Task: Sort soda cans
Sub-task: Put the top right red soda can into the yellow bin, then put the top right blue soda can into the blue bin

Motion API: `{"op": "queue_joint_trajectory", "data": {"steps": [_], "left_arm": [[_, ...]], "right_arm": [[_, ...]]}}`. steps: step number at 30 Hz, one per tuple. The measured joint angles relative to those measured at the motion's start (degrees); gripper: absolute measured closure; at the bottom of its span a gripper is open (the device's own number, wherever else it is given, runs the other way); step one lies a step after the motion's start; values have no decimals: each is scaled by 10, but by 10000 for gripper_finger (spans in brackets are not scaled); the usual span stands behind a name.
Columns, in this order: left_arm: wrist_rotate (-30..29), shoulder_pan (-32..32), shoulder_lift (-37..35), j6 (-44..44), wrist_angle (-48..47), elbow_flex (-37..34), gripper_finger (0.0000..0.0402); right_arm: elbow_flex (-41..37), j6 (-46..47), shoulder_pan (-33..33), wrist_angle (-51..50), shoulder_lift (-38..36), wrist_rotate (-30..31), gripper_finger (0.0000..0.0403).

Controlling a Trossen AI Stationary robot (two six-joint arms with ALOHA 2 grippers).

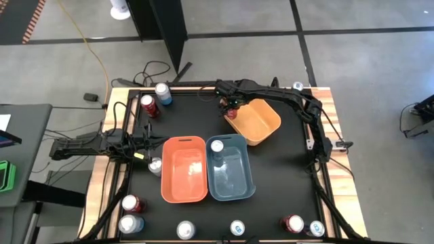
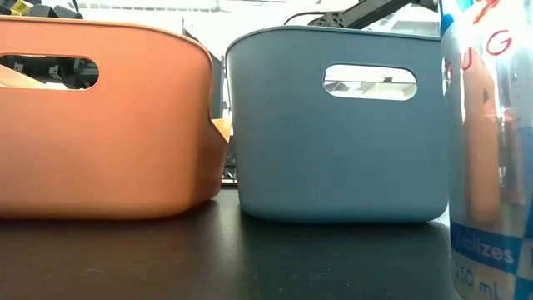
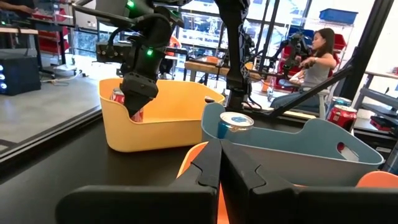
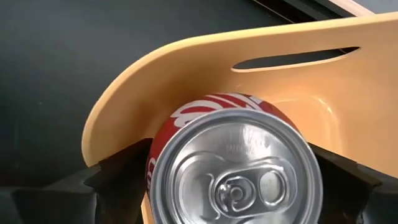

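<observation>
Hiding most of the red aluminium soda can [image 4: 233, 165] from above, right gripper [image 1: 232, 108] over the left corner of the yellow rounded plastic bin [image 1: 261, 122]; fingers spread either side of the can, apparently not pressing it. Only silver lid and a red shoulder showing at the wrist. Standing upright inside the glossy bin. Left gripper [image 3: 221, 165] pressed together, empty, raised beside the orange plastic bin [image 1: 184, 169]. Blue-topped can [image 1: 217, 146] in the grey-blue matte bin [image 1: 234, 179]. Cropped at table height, a clear-looking can [image 2: 491, 150], label partly unreadable.
</observation>
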Motion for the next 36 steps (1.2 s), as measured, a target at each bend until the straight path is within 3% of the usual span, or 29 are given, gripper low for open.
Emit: {"op": "queue_joint_trajectory", "data": {"steps": [19, 36], "left_arm": [[0, 0, 0, 0, -1, 0, 401], [0, 0, 0, 0, -5, 0, 401]], "right_arm": [[0, -1, 1, 1, -1, 16, 18], [94, -39, 2, -49, -2, 48, 4]]}}
